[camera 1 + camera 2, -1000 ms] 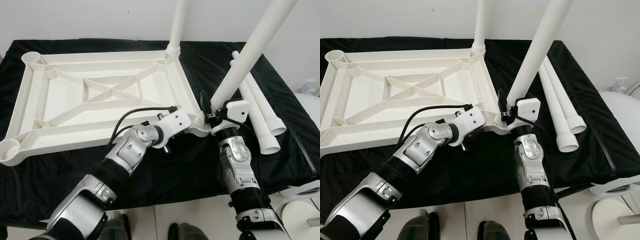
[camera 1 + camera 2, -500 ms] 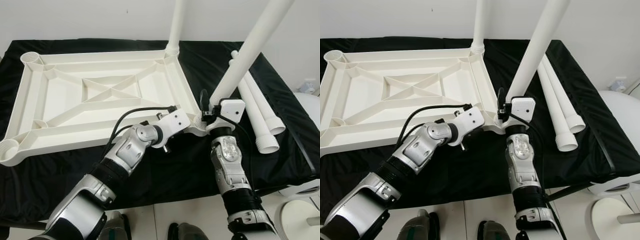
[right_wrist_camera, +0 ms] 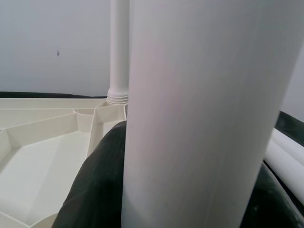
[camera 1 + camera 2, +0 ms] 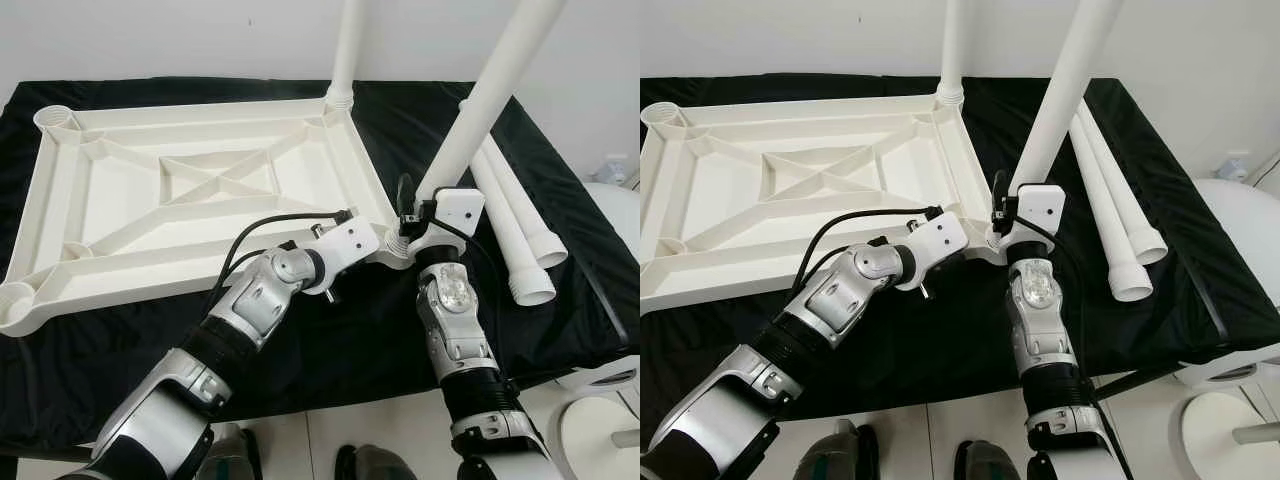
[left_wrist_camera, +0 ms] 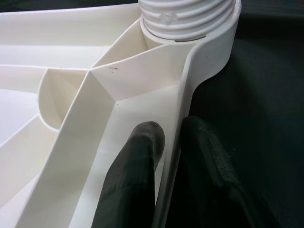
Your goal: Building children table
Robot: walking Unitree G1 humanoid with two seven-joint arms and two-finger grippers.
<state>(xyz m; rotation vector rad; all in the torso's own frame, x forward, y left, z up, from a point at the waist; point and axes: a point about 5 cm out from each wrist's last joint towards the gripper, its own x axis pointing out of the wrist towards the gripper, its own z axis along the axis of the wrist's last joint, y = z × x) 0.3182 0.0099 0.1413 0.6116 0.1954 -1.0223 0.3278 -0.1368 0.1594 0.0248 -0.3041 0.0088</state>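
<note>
The white ribbed tabletop (image 4: 60,205) lies upside down on a black cloth. One white leg (image 4: 350,45) stands upright in its far right corner. My right gripper (image 4: 415,205) is shut on a second leg (image 4: 490,90), which leans right above the near right corner socket (image 4: 398,245). In the right wrist view, that leg (image 3: 199,114) runs between the black fingers (image 3: 95,180). My left gripper (image 5: 171,142) is shut on the tabletop's rim (image 5: 187,90) just short of the threaded socket (image 5: 187,16), one finger inside the wall, one outside.
Two loose white legs (image 4: 515,230) lie side by side on the cloth to the right. A white round object (image 4: 612,200) stands off the table's right edge. The cloth's front edge (image 4: 330,405) is close to my body, and a white wall rises behind.
The held leg stands a little steeper and my right wrist has shifted slightly left toward the corner socket. The left gripper keeps its hold on the rim.
</note>
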